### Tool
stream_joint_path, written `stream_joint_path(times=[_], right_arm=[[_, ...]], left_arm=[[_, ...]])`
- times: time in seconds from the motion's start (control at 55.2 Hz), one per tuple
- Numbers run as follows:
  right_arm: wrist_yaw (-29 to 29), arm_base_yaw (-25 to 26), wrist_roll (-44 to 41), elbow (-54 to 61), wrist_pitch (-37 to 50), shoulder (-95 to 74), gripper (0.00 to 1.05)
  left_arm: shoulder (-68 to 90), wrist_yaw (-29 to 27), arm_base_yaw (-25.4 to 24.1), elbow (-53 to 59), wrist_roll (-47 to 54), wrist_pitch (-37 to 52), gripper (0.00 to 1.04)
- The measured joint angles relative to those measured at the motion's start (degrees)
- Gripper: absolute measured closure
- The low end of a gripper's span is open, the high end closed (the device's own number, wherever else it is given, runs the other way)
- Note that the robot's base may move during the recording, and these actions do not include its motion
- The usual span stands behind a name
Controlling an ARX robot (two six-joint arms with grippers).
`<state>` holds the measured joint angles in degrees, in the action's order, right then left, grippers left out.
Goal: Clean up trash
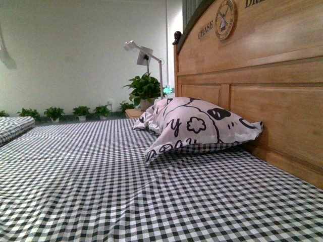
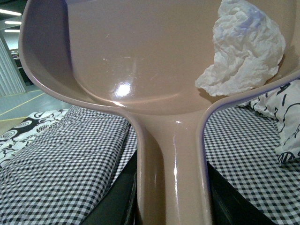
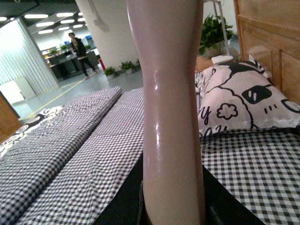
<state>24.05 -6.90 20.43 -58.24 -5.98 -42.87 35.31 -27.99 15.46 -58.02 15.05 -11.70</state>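
Observation:
In the left wrist view my left gripper is shut on the handle of a beige dustpan. The trash, a crumpled wad of white tissue, lies inside the pan against its rim, held above the checked bed. In the right wrist view my right gripper is shut on the beige brush handle, which stands upright; the bristles are out of view. Neither gripper nor either tool shows in the front view.
A black-and-white checked sheet covers the bed. A white pillow with black cartoon print leans by the wooden headboard. A folded checked quilt lies on the far side. Plants and a lamp stand behind.

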Motion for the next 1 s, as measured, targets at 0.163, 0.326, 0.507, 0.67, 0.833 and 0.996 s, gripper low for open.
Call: stream_joint_path(times=[0.163,0.326,0.507,0.67,0.833,0.996], right_arm=[[-0.70,1.16,1.25,0.09,0.07,1.53,0.86],[-2.43,0.72,1.16,0.90,-0.17,2.80,0.86],[-6.62,-1.20,-0.50,1.60,-1.27,3.65,0.86],[-6.73,-1.42,-0.94,1.64,-1.27,3.85,0.86],[-6.75,-1.42,-0.98,1.64,-1.27,3.85,0.86],[-6.75,-1.42,-0.98,1.64,-1.27,3.85,0.86]], left_arm=[[-0.17,-2.75,3.32,1.11,-0.26,0.68,0.79],[-0.17,-5.40,6.56,1.88,-0.50,1.73,0.79],[-0.17,-5.95,7.06,1.88,-1.40,2.01,0.79],[-0.17,-6.10,7.06,1.88,-1.44,2.01,0.79],[-0.17,-6.10,7.06,1.88,-1.44,2.01,0.79],[-0.17,-6.10,7.06,1.88,-1.44,2.01,0.79]])
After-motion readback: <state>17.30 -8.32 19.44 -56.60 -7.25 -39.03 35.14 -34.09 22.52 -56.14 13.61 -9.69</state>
